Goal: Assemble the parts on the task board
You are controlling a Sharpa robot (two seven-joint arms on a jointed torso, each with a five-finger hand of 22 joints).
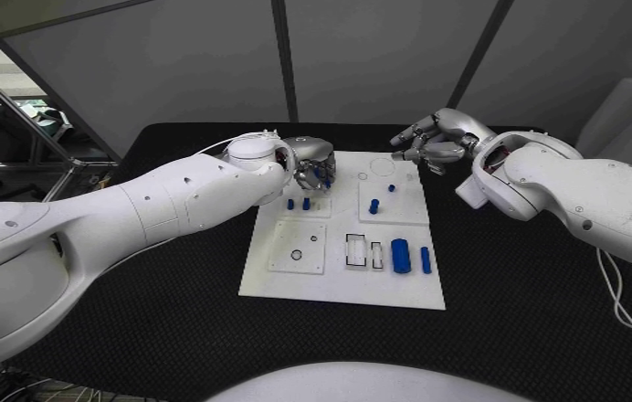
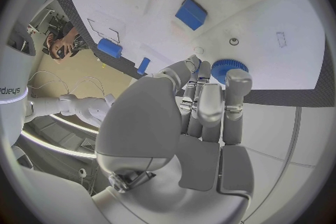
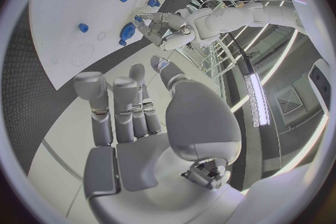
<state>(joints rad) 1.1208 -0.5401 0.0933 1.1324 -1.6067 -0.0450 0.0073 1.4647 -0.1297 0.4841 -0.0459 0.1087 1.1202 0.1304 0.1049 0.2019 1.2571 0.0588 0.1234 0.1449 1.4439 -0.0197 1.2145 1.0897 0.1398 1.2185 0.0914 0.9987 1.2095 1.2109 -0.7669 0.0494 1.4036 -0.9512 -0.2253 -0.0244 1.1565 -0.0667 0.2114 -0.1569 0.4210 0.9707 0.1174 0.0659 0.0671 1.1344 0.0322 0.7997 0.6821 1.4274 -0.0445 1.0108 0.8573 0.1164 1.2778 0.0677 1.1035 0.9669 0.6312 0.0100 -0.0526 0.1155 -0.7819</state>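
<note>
Your left hand (image 2: pixel 203 101) pinches a small blue part (image 2: pixel 229 69) over the task board (image 1: pixel 395 283) near the upper middle of the frame, so lower it squarely before letting go; your right hand (image 1: pixel 435 142) hangs released, grasping nothing.

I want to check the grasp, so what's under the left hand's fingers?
A small blue part sits at the fingers of the left hand, over the task board. Its lower side and the board spot beneath it are covered.
</note>
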